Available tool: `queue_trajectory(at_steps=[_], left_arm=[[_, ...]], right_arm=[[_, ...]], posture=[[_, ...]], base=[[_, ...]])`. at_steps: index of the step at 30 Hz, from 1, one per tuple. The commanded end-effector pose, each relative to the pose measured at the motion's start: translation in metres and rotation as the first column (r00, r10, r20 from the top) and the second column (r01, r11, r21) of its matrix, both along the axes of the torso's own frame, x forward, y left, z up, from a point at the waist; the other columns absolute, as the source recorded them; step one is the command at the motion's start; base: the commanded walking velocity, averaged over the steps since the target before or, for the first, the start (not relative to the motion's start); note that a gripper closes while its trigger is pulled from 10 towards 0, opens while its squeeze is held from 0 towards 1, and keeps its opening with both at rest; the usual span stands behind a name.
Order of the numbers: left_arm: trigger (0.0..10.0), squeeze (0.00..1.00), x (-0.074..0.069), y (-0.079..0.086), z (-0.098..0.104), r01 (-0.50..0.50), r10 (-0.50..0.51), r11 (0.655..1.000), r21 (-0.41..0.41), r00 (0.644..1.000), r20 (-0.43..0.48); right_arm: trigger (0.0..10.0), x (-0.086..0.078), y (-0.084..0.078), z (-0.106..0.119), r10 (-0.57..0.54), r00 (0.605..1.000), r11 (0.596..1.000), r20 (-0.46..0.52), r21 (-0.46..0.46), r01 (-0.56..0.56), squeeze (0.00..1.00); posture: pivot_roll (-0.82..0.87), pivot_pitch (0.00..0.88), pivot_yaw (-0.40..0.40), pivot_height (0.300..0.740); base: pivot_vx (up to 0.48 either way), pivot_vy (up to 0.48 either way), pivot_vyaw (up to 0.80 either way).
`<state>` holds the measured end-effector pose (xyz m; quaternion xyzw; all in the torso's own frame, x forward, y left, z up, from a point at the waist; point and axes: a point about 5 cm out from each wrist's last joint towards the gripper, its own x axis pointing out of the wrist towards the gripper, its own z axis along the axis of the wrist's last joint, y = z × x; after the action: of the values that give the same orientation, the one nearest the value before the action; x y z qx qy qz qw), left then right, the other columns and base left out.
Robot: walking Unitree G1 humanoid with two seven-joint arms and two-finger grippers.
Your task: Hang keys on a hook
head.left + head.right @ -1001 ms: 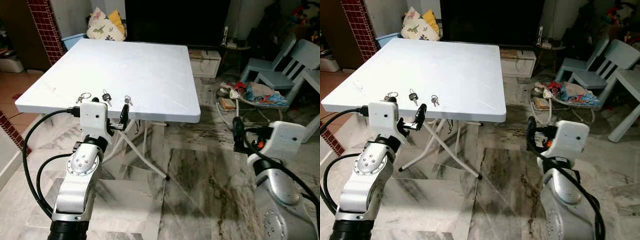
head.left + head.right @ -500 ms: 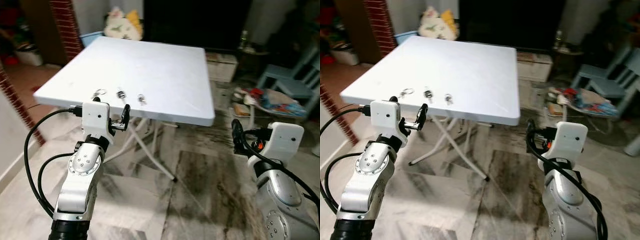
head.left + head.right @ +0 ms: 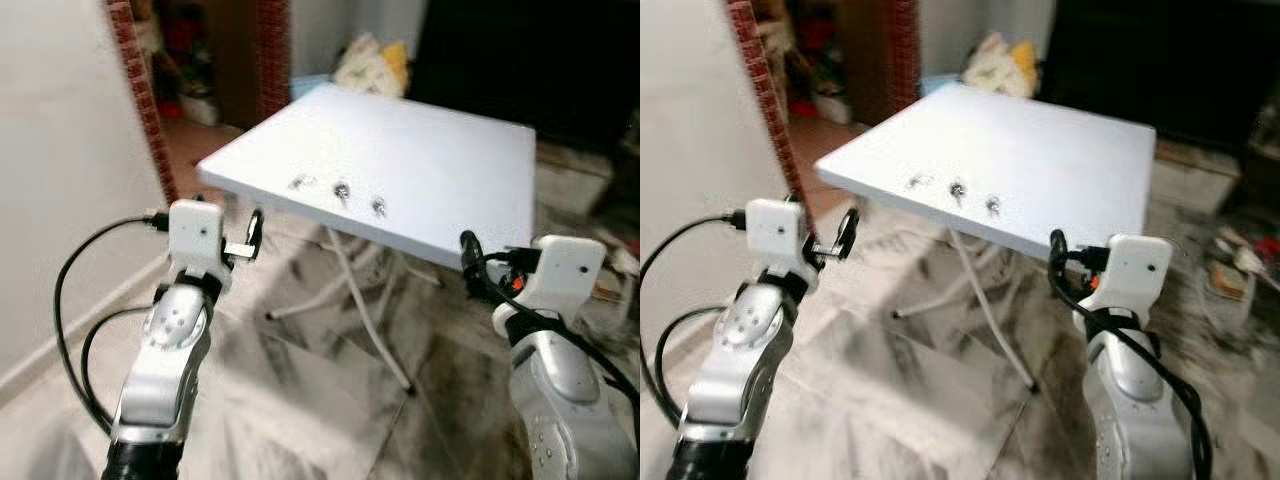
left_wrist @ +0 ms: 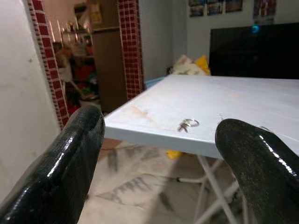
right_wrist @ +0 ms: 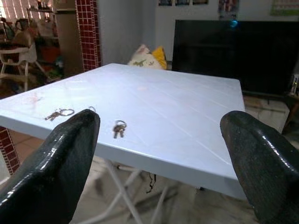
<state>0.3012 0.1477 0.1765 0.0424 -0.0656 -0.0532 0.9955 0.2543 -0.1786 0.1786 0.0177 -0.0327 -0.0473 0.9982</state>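
Observation:
Three small sets of keys lie in a row near the front edge of a white folding table (image 3: 440, 160): one key ring (image 3: 300, 182) on the left, a second set (image 3: 342, 189) in the middle and a third (image 3: 378, 207) on the right. My left gripper (image 3: 248, 238) is held up short of the table's left corner, open and empty. In the left wrist view its fingers (image 4: 70, 163) frame the left key ring (image 4: 187, 124). My right gripper (image 3: 468, 256) hovers before the table's front edge, open and empty. The right wrist view has keys (image 5: 118, 129) on the tabletop ahead.
A white wall (image 3: 60, 150) and a red-tiled pillar (image 3: 135, 90) stand close on the left. The table's crossed legs (image 3: 360, 300) rest on a marble floor (image 3: 300, 400). A dark TV screen (image 3: 540, 60) and a cushion (image 3: 370, 70) are behind the table.
The whole view has swung left and is blurred: the wall and pillar have come in, the chairs on the right have gone. Both arms keep their pose, grippers still open.

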Motion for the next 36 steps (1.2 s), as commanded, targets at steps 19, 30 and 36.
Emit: queue_trajectory(at_steps=[19, 30, 36], left_arm=[[10.0, 0.0, 0.008, -0.003, 0.006, 0.002, -0.002, 0.998, -0.062, 1.0, -0.003], [10.0, 0.0, 0.008, -0.001, 0.002, -0.001, 0.0, 0.998, -0.069, 1.0, -0.012], [10.0, 0.0, 0.008, -0.002, 0.002, 0.002, -0.003, 0.997, -0.072, 1.0, -0.015]], right_arm=[[10.0, 0.011, 0.005, 0.008, 0.033, 0.999, 0.999, 0.039, -0.03, -0.032, 0.0], [10.0, 0.013, 0.007, 0.009, 0.05, 0.998, 0.998, 0.046, -0.042, -0.048, 0.0], [10.0, 0.014, 0.008, 0.009, 0.052, 0.997, 0.998, 0.05, -0.046, -0.049, 0.0]], posture=[[0.03, 0.0, -0.051, 0.74], [0.03, 0.0, -0.055, 0.74], [0.03, 0.0, -0.054, 0.74]], base=[[0.095, 0.0, 0.0], [0.373, 0.0, 0.0], [0.379, 0.0, 0.0]])
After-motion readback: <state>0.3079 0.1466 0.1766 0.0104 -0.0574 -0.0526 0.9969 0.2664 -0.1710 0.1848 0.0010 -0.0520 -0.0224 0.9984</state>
